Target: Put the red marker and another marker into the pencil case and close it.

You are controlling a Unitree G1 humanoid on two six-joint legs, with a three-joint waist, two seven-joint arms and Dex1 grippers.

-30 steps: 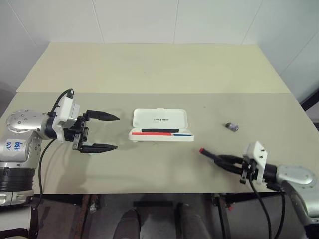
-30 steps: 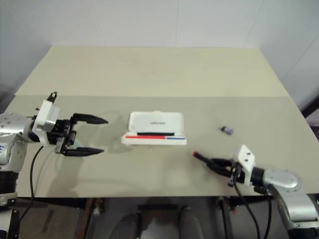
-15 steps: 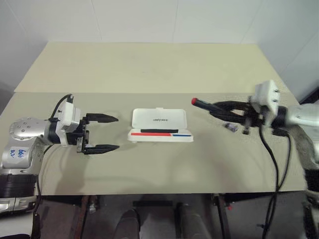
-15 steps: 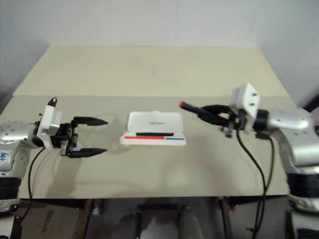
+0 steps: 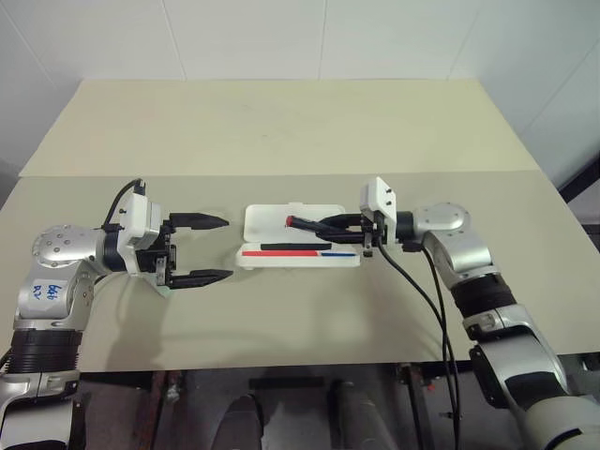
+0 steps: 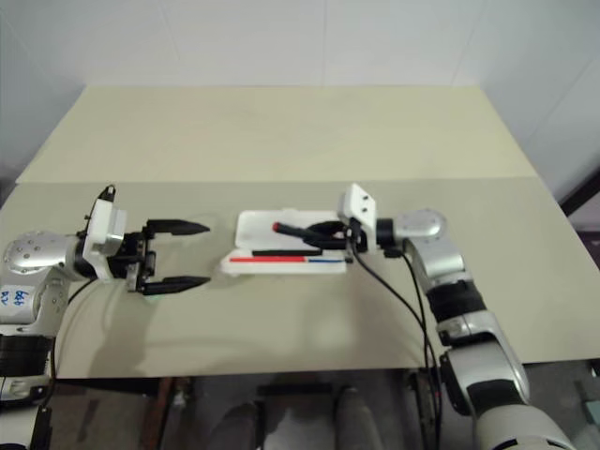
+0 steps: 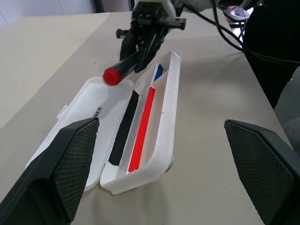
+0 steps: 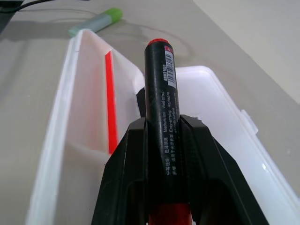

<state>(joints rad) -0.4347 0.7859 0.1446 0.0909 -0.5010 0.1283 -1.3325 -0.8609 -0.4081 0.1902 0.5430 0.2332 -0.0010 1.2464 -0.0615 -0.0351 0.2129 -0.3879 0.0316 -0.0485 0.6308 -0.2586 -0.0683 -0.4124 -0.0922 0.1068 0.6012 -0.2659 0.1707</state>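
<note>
The white pencil case (image 5: 272, 226) lies open in the middle of the table, lid flat behind the tray, red and blue stripes inside. My right gripper (image 5: 321, 225) is shut on the red marker (image 5: 302, 222), a black barrel held about level just above the case, its red end (image 7: 111, 76) pointing at my left gripper. My left gripper (image 5: 227, 248) hovers open a short way left of the case with nothing between its fingers (image 7: 70, 161). Another marker (image 8: 96, 21), pale green with a lime cap, lies on the table beyond the case's left end, near the left gripper.
The beige table (image 5: 300, 319) has a seam (image 5: 281, 174) running across behind the case, with open surface beyond it up to the white wall. Black cables (image 5: 422, 300) hang from the right wrist over the table's front right part.
My right gripper has lifted the red marker from low at the table's front right and swept it left to just above the open case. The left gripper has stayed where it was.
</note>
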